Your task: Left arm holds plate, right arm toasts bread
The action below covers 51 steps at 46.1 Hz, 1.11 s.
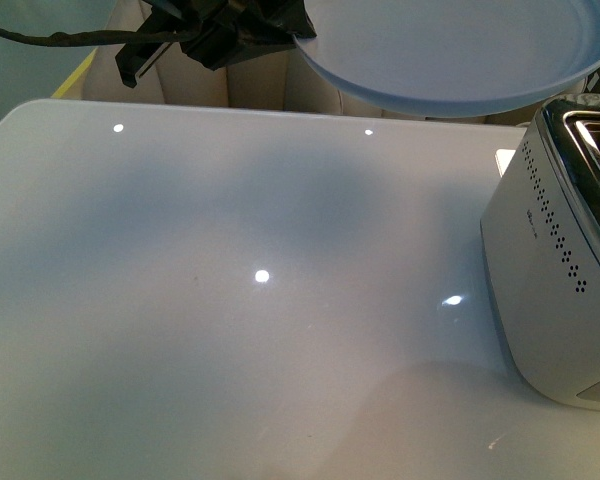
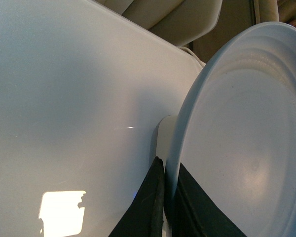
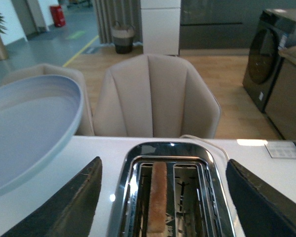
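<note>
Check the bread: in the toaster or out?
In. The bread stands on edge inside one toaster slot; the other slot is empty. The open right fingers are clear of it.

A glossy white table (image 1: 230,300) shows bright spots of light. Just beyond its far edge a beige chair (image 3: 155,94) stands on a wooden floor (image 3: 227,74). Farther back are a basket (image 3: 122,38), grey curtains (image 3: 113,15), a white cabinet (image 3: 160,24) and a dark washer (image 3: 271,59).
</note>
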{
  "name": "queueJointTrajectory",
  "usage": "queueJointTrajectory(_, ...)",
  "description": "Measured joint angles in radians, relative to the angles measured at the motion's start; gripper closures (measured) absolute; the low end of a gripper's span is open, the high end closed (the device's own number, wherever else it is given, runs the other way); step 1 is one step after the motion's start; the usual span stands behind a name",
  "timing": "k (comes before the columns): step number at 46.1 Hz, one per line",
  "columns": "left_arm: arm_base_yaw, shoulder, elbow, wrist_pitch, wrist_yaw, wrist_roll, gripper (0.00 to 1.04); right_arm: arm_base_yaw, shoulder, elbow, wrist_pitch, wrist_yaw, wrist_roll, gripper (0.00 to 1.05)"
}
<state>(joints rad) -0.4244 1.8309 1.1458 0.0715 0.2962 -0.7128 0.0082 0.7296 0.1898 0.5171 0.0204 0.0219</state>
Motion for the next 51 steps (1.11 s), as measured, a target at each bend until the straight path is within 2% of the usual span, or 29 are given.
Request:
queueJointTrajectory(15,0.000,0.000,0.000,0.000,0.002,0.000,1.02,-0.006,-0.170,-0.108,-0.049,-0.019,-0.015,0.97)
queueJointTrajectory(17,0.000,0.000,0.000,0.000,0.002,0.000,1.02,-0.006,-0.193,-0.116,-0.063,-0.019,-0.018,1.02)
queueJointTrajectory(51,0.000,0.000,0.000,0.000,0.002,0.000,1.02,-0.006,-0.447,-0.171,-0.234,-0.018,-0.018,1.03)
